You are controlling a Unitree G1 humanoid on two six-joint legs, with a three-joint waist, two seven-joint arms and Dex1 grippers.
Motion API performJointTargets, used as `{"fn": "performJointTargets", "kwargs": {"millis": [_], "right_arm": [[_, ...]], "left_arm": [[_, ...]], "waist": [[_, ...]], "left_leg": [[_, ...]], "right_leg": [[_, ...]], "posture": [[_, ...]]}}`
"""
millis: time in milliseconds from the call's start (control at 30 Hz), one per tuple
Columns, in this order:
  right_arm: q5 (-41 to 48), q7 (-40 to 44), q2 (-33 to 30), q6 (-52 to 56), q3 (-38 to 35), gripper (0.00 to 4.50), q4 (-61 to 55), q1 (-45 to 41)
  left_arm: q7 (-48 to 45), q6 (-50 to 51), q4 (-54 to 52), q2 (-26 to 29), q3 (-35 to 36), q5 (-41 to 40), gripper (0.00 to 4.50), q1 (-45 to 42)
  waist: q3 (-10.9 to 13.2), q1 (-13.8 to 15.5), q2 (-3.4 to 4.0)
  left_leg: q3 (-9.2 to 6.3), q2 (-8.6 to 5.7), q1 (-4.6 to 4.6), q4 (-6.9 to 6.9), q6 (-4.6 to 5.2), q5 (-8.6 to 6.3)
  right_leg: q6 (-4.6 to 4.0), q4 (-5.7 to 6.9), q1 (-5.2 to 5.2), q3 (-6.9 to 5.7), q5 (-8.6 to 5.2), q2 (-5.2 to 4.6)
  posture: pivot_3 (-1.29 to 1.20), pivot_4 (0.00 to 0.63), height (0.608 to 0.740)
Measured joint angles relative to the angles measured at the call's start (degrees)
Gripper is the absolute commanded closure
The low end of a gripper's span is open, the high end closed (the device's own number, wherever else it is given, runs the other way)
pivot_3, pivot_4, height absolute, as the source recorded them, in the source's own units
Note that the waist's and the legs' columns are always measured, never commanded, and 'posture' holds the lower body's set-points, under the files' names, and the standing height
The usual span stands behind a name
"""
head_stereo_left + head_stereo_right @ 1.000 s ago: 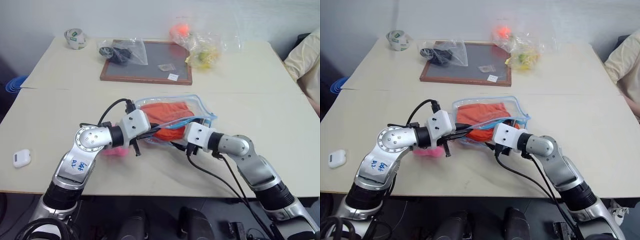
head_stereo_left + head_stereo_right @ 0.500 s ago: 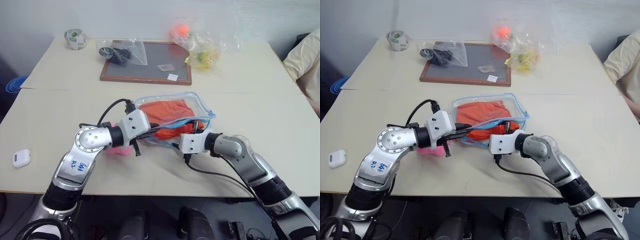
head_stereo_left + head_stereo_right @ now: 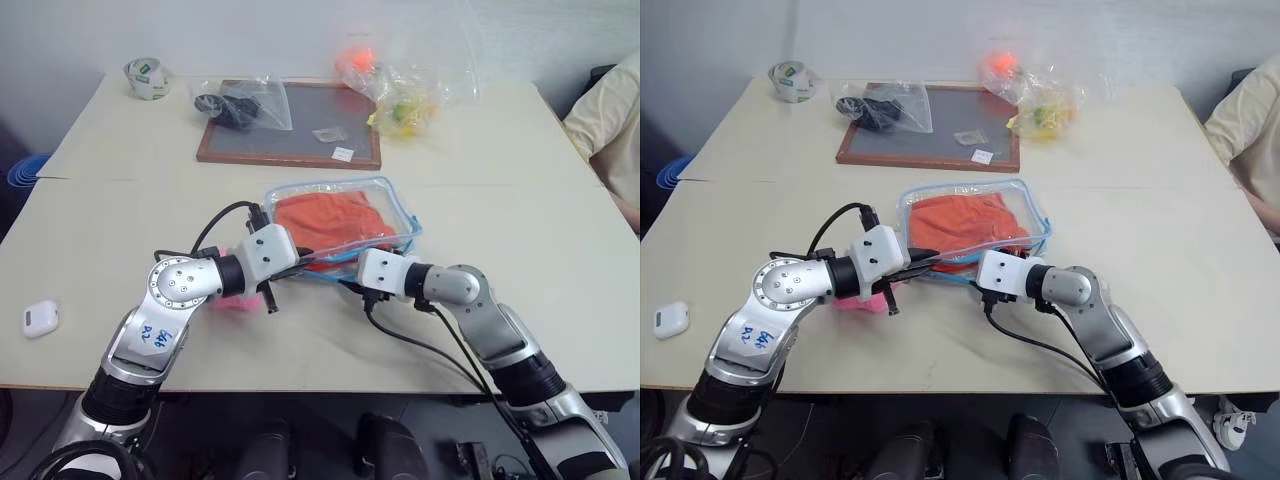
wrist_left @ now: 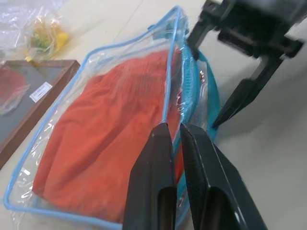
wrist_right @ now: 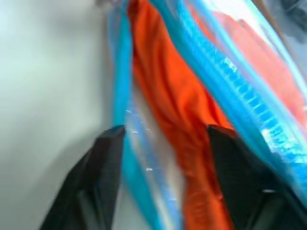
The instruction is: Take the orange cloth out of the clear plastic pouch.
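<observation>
The left end effector (image 4: 175,132) is pinched shut on the light-blue trimmed edge of the clear plastic pouch (image 3: 400,205) at its near, open side, holding that edge slightly raised. The right end effector (image 5: 165,139) meets the same opening from the other side with its fingers (image 5: 103,153) parted, straddling the blue trim and a fold of the orange cloth (image 3: 330,222) that shows at the mouth; whether they actually grip anything cannot be told. The cloth lies otherwise inside the pouch, which rests near the middle of the tabletop (image 3: 520,200). A pink plush charm (image 3: 862,300) sits under the left wrist. Farther back lie a framed board (image 3: 290,125), a bag of dark items (image 3: 240,102), a bag of yellow things (image 3: 405,105), and a tape roll (image 3: 145,78); a small white case (image 3: 40,318) is at the left edge.
</observation>
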Motion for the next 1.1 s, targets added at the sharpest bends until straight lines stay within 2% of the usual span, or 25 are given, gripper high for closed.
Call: {"fn": "performJointTargets", "kwargs": {"millis": [67, 200, 400, 433, 667, 900, 1000, 1100], "right_arm": [[0.4, 0.3, 0.0, 1.3, -0.1, 1.64, -1.6, 0.6], [0.8, 0.0, 0.0, 2.7, -0.2, 1.64, -3.0, 1.3], [1.6, -0.1, -0.5, 4.4, -1.1, 1.64, -3.4, 1.1], [1.7, -0.1, -0.6, 4.6, -1.5, 1.64, -3.6, 1.1], [2.1, -0.7, -1.1, 5.8, -2.8, 1.64, -4.9, 1.1], [2.1, -1.6, -1.1, 6.4, -2.7, 1.64, -5.3, 1.3], [2.1, -1.8, -1.1, 6.5, -2.7, 1.64, -5.4, 1.3], [2.1, -2.1, -1.1, 6.5, -2.7, 1.64, -5.4, 1.3]], "left_arm": [[0.4, 0.0, 0.0, -0.5, 0.0, -0.1, 3.27, 0.0], [0.9, 0.1, 0.0, -1.2, 0.0, -0.3, 2.03, 0.0], [1.4, 4.2, -0.2, -4.2, 2.8, -5.6, 0.14, 0.0], [1.5, 4.6, -0.2, -4.3, 3.3, -5.9, 0.06, 0.0], [1.7, 3.9, 0.4, -3.2, 2.5, -5.1, 0.06, -0.3], [2.3, -4.9, 9.5, -3.0, -5.4, 4.3, 0.06, -4.8], [3.6, -7.8, 13.0, -3.8, -6.8, 7.2, 0.62, -5.3], [4.6, -8.9, 14.1, -5.3, -6.7, 7.8, 1.47, -5.6]], "waist": [[0.0, 0.0, 0.00], [0.0, -0.1, 0.00], [0.0, -0.1, 0.00], [0.0, -0.1, 0.00], [0.0, 0.0, 0.00], [0.0, 0.3, 0.00], [0.0, 0.3, 0.00], [0.0, 0.3, 0.00]], "left_leg": [[0.00, -0.01, 0.00, 0.00, 0.00, 0.00], [0.00, 0.00, 0.00, 0.00, 0.00, 0.00], [0.00, 0.00, 0.00, 0.00, 0.00, 0.00], [-0.01, 0.00, 0.00, 0.00, 0.00, 0.00], [0.00, -0.02, 0.00, 0.00, 0.00, 0.00], [0.03, -0.05, 0.00, 0.00, 0.00, 0.00], [0.03, -0.04, -0.01, -0.01, 0.00, 0.00], [0.03, -0.03, -0.01, -0.01, 0.00, 0.00]], "right_leg": [[0.00, 0.00, 0.00, 0.00, 0.00, -0.01], [0.00, 0.00, -0.01, 0.01, 0.00, 0.00], [0.00, 0.00, -0.01, 0.00, 0.00, 0.00], [0.00, 0.00, -0.01, 0.00, 0.00, 0.00], [0.00, 0.00, -0.01, 0.00, 0.00, -0.01], [0.00, 0.00, -0.01, 0.00, 0.00, 0.00], [0.00, 0.00, -0.03, 0.00, 0.00, 0.00], [0.00, 0.00, -0.03, 0.00, 0.00, 0.00]], "posture": [[0.00, 0.150, 0.740], [0.00, 0.150, 0.740], [0.00, 0.150, 0.740], [0.00, 0.150, 0.740], [0.00, 0.150, 0.740], [0.00, 0.150, 0.740], [0.00, 0.150, 0.740], [0.00, 0.150, 0.740]]}}
